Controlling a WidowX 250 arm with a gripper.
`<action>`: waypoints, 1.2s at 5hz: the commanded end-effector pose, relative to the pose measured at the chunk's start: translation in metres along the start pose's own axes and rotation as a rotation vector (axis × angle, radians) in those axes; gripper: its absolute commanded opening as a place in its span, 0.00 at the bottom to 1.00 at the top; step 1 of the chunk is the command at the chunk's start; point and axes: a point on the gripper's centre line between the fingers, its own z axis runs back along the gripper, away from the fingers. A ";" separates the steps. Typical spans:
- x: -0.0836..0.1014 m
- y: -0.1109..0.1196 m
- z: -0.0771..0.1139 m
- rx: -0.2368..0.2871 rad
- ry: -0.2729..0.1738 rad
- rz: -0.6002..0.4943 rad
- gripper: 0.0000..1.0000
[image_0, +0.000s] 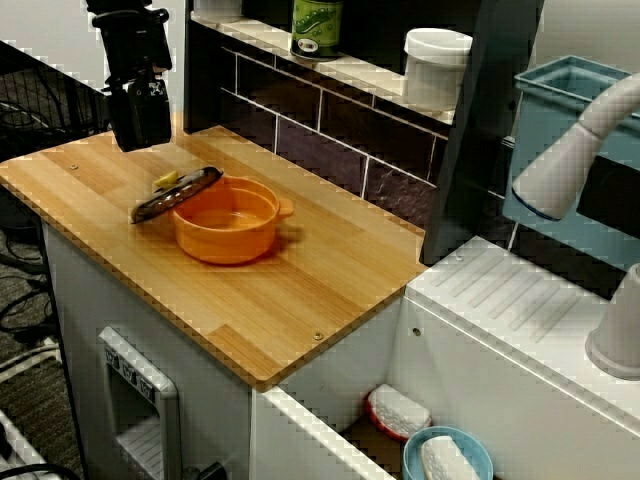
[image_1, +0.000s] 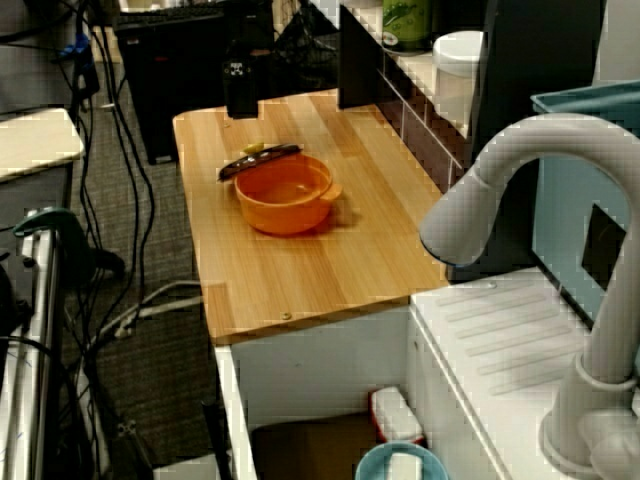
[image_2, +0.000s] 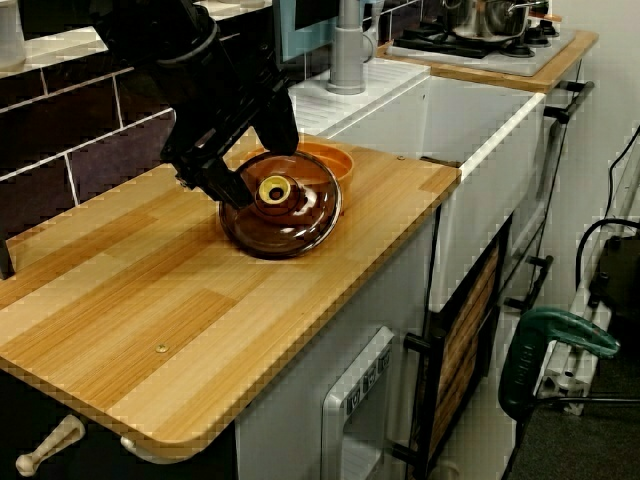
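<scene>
An orange pot (image_0: 228, 222) with two small handles stands in the middle of the wooden counter (image_0: 300, 290). A dark brown glass lid (image_0: 178, 194) with a yellow knob (image_2: 274, 190) leans tilted against the pot's rim, its lower edge on the wood. In the view from the counter's end, the black gripper (image_2: 232, 190) reaches down beside the lid (image_2: 282, 208), with its tip close to the knob. In the view from the front corner, the gripper (image_0: 140, 138) hangs just behind and above the lid. Its fingers are spread apart. The pot (image_1: 285, 193) looks empty.
A dark tiled back wall with a shelf carries a green bottle (image_0: 316, 26) and a white jar (image_0: 436, 66). A white sink unit with a grey faucet (image_1: 520, 190) adjoins the counter. Below lie a blue bowl (image_0: 446, 458) in the sink and cables on the floor (image_1: 130, 300).
</scene>
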 end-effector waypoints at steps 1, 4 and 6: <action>-0.001 -0.012 0.000 0.008 -0.036 -0.021 1.00; -0.006 -0.022 -0.011 -0.015 -0.041 -0.013 1.00; -0.004 -0.020 -0.008 -0.021 -0.045 -0.001 1.00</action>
